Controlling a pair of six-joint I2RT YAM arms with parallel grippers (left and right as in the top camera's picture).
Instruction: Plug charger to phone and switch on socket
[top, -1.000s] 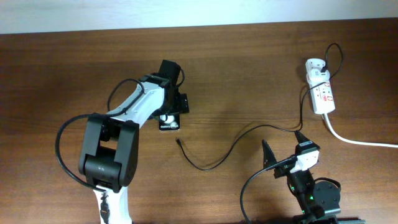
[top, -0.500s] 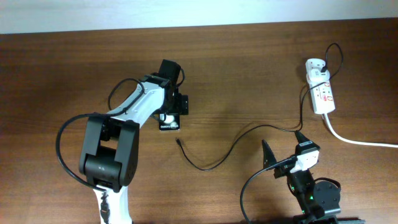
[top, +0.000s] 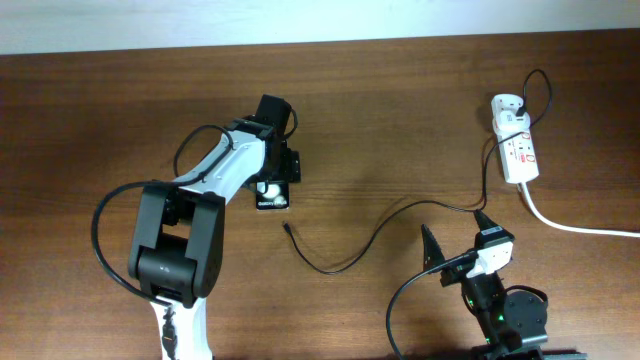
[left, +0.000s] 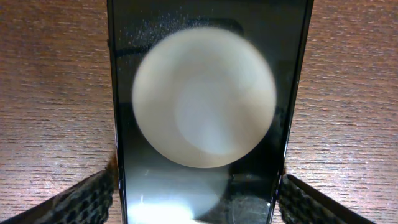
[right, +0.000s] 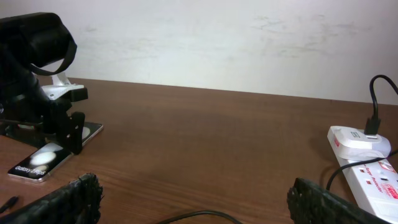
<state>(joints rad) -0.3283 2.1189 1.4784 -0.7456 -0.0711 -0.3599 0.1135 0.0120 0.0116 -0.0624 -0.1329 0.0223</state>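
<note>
The left tool (top: 275, 180) covers most of the phone (top: 272, 200) from overhead, so only the phone's near end with its tiny white text shows below it. In the left wrist view the phone fills the middle of the picture and is cut off at top and bottom. Its large white circle is blurred and glare washes out the lower edge. The textured fingers (left: 74, 202) show only as corners at the bottom. They are beside the phone's two long edges, and this tool is still wide open, only starting to close on the phone, which lies flat on the surface (top: 120, 110).

The right tool (top: 452, 232) is held well above the surface near the front edge, spread wide and holding nothing. Its wrist view shows just the two fingertips at the bottom corners.

The charger (top: 330, 271) lies loose. Its connector tip (top: 287, 229) rests just below and right of the phone, apart from it. The cable loops across to the white plug adapter (top: 507, 105), seated at the far end of the socket (top: 520, 152). The socket's switch position is too small to make out. The thick white cord (top: 570, 227) runs off the right edge.

Bare wood lies between phone and socket, crossed only by the cable. The wall (right: 205, 43) closes the far side.
</note>
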